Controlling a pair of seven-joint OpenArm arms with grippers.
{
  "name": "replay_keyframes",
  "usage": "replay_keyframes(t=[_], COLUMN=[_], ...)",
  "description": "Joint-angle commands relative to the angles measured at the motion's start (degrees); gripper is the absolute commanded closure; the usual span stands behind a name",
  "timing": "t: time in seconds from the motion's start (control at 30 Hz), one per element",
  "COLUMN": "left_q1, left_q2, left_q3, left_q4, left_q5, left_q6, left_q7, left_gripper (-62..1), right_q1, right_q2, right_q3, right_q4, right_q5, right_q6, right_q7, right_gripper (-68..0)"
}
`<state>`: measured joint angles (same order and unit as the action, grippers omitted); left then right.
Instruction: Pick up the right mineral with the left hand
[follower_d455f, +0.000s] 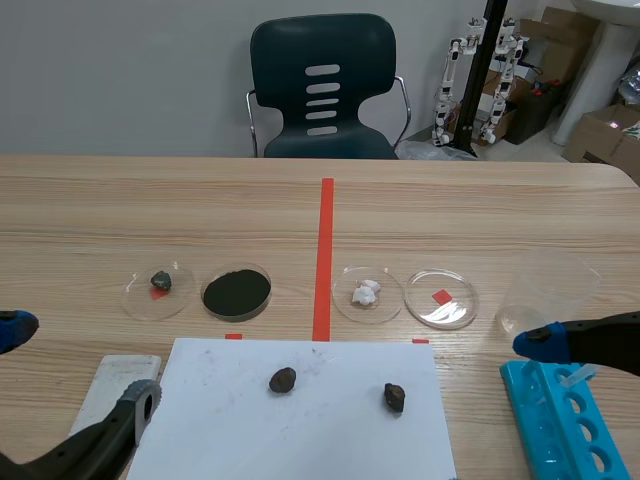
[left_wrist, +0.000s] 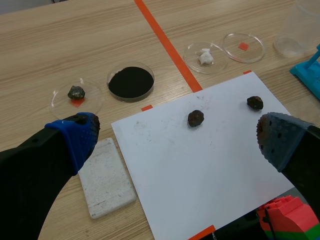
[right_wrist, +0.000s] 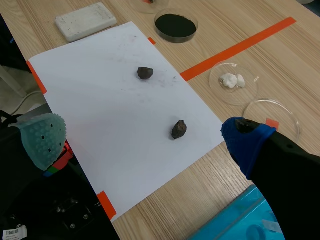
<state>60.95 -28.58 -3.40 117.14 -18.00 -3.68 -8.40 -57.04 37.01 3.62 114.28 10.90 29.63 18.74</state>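
Observation:
Two dark minerals lie on a white sheet of paper (follower_d455f: 300, 430). The right mineral (follower_d455f: 394, 397) is near the sheet's right edge, and the left mineral (follower_d455f: 283, 379) lies toward the middle. My left gripper (follower_d455f: 75, 365) hangs open at the sheet's left side, well short of both. In the left wrist view the right mineral (left_wrist: 255, 102) lies ahead of the right finger, and the left mineral (left_wrist: 195, 118) ahead of the open gripper (left_wrist: 177, 137). My right gripper (right_wrist: 142, 140) is open too, with the right mineral (right_wrist: 179, 129) just ahead of it.
Behind the paper stands a row of petri dishes: a small dark stone (follower_d455f: 160, 282), black powder (follower_d455f: 237, 291), white pieces (follower_d455f: 367, 293), and one empty (follower_d455f: 442, 298). A clear cup (follower_d455f: 548, 290) and blue tube rack (follower_d455f: 560, 420) are right, a white slab (follower_d455f: 115, 385) left.

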Motion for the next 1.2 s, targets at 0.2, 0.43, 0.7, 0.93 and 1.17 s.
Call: replay_keyframes(t=[0.2,0.43,0.7,0.93,1.17], left_q1=[0.0,0.0,0.0,0.0,-2.0], left_q2=[0.3,0.3,0.3,0.3,0.3], left_q3=[0.0,0.0,0.0,0.0,0.2], left_q4=[0.3,0.3,0.3,0.3,0.3], left_q5=[-0.4,-0.4,-0.4,-0.3,-0.4], left_q6=[-0.2,-0.2,-0.2,-0.2,-0.2], left_q7=[-0.8,-0.8,-0.8,-0.8,2.4], left_gripper=[-62.3,-62.3,-62.3,-62.3,-62.3], right_q1=[0.1,0.1,0.1,0.1,0.1], right_q2=[0.7,0.7,0.7,0.7,0.7], right_q3=[0.1,0.1,0.1,0.1,0.1], right_q4=[0.3,0.3,0.3,0.3,0.3], right_q5=[0.6,0.6,0.6,0.6,0.6], right_q6=[0.0,0.0,0.0,0.0,0.0], right_q7=[0.7,0.7,0.7,0.7,0.7], right_gripper=[-67.9,-67.9,-67.9,-67.9,-67.9])
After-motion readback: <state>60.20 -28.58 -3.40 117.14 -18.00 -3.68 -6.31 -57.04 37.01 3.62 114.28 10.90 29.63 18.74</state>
